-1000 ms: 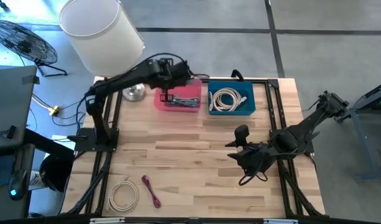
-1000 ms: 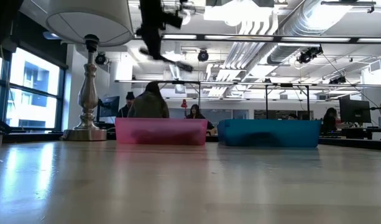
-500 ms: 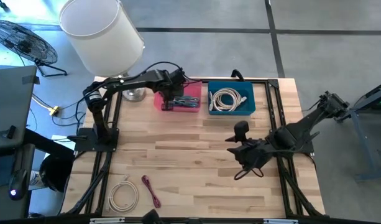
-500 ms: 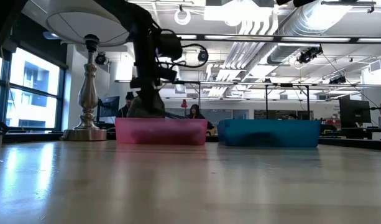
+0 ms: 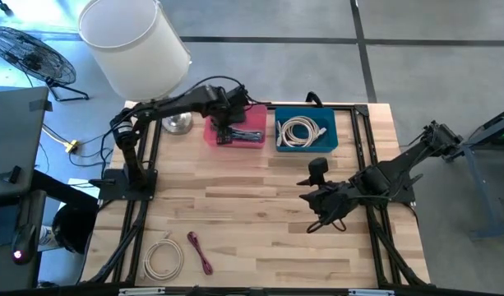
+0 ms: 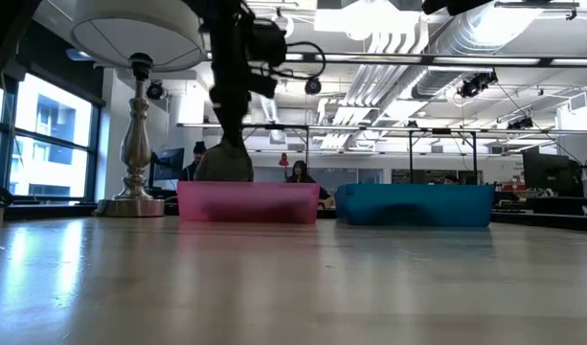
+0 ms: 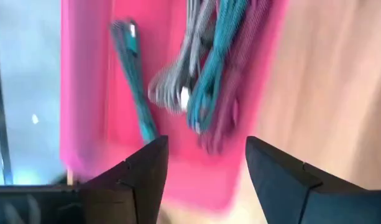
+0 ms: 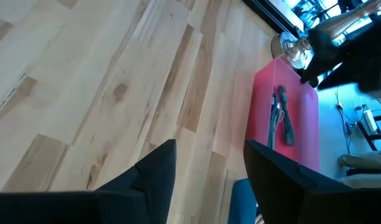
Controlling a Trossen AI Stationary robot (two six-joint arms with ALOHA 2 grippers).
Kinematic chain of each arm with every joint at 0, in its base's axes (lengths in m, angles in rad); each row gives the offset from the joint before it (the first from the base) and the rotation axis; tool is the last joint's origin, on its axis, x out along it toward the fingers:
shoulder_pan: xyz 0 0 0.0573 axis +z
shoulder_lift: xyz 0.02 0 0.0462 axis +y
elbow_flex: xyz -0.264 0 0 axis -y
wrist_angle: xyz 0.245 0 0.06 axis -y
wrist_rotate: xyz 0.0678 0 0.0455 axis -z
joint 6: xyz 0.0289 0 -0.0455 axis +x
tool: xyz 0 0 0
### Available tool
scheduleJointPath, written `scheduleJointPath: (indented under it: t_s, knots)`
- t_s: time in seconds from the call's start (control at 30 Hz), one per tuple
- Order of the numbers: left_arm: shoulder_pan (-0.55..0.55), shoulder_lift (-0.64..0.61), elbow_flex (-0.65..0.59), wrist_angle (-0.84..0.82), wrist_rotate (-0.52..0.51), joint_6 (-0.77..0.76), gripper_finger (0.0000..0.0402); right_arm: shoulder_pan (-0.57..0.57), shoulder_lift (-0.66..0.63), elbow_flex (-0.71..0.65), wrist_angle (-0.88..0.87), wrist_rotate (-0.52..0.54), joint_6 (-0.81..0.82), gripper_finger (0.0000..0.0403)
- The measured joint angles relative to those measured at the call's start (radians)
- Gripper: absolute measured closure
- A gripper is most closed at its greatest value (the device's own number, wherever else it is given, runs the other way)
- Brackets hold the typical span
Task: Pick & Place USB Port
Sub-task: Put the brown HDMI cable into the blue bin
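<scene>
The left wrist view shows the USB cables (image 7: 196,81), teal, grey and purple, lying loose in the pink bin (image 7: 84,93) beneath the left gripper (image 7: 206,165), whose fingers stand wide with nothing between them, while the right gripper (image 5: 317,177) waits spread and empty over bare table (image 5: 252,222).

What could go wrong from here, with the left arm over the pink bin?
The left gripper hangs open just above the cables lying bundled in the pink bin; lifting away, a finger could snag a loop and drag it out. The bin's rim is close, so a sideways exit might nudge the bin toward the lamp base.
</scene>
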Motion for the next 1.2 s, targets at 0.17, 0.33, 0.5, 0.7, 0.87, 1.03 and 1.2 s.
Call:
scheduleJointPath:
  t_s: [0.17,0.33,0.5,0.7,0.87,1.03,1.2]
  knots:
    - [-0.050,0.000,0.229,-0.348,-0.025,-0.099,0.0211,0.000,0.000,0.000,-0.001,-0.001,0.000,0.0222]
    - [-0.176,-0.040,0.355,-0.429,0.066,-0.206,0.0239,0.000,0.000,0.000,-0.013,-0.023,0.021,0.0222]
    - [-0.349,-0.082,0.374,-0.446,0.102,-0.322,0.0250,0.001,0.000,0.000,-0.031,-0.065,0.043,0.0222]
    - [-0.589,-0.091,0.324,-0.447,0.103,-0.520,0.0251,0.001,0.000,0.000,-0.032,-0.109,0.051,0.0222]
    - [-0.769,-0.091,0.196,-0.447,0.116,-0.772,0.0251,0.002,0.000,0.000,-0.036,-0.130,0.071,0.0222]
    - [-0.913,-0.089,0.038,-0.448,0.181,-1.139,0.0251,0.002,0.000,0.000,-0.036,-0.135,0.072,0.0222]
    - [-1.016,-0.089,-0.067,-0.425,0.231,-1.446,0.0251,0.002,0.000,0.000,-0.029,-0.135,0.071,0.0222]
